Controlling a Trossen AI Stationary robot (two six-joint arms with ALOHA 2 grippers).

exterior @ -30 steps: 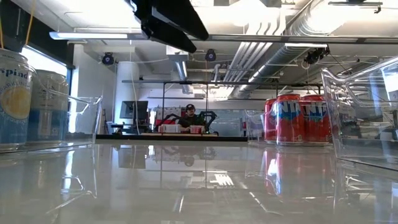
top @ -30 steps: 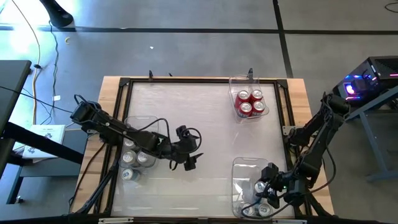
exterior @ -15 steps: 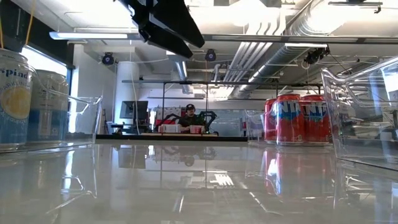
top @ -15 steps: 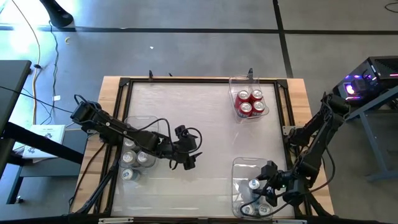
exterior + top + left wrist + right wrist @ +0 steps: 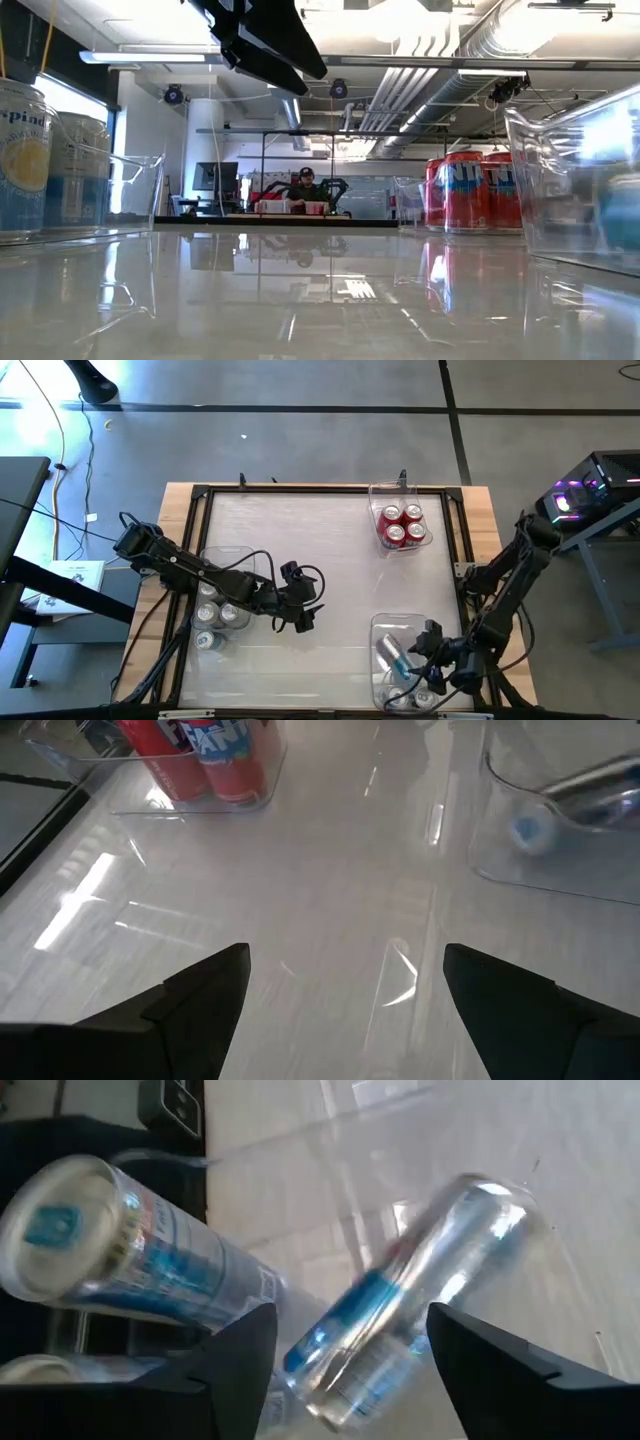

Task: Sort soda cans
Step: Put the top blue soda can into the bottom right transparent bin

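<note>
Lettering "NT" is read on the red soda cans [image 5: 478, 190] in the low view; "spind" shows on a pale can [image 5: 22, 160] there. Four red cans [image 5: 402, 526] fill the far clear bin [image 5: 385, 493]. Silver cans [image 5: 213, 615] sit in the left bin [image 5: 228, 552]. A blue-and-silver can [image 5: 410, 1300] lies tilted in the near right bin [image 5: 385, 622], between the right gripper [image 5: 418, 660] jaws, grip not discernible. Left gripper [image 5: 303, 622] jaws are spread, empty, above the desk [image 5: 300, 530].

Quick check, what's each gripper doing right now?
Left gripper: open, holding nothing, over the bare middle of the table.
Right gripper: open, at the near right bin; a blue can lies tipped in front of it, not gripped.
</note>
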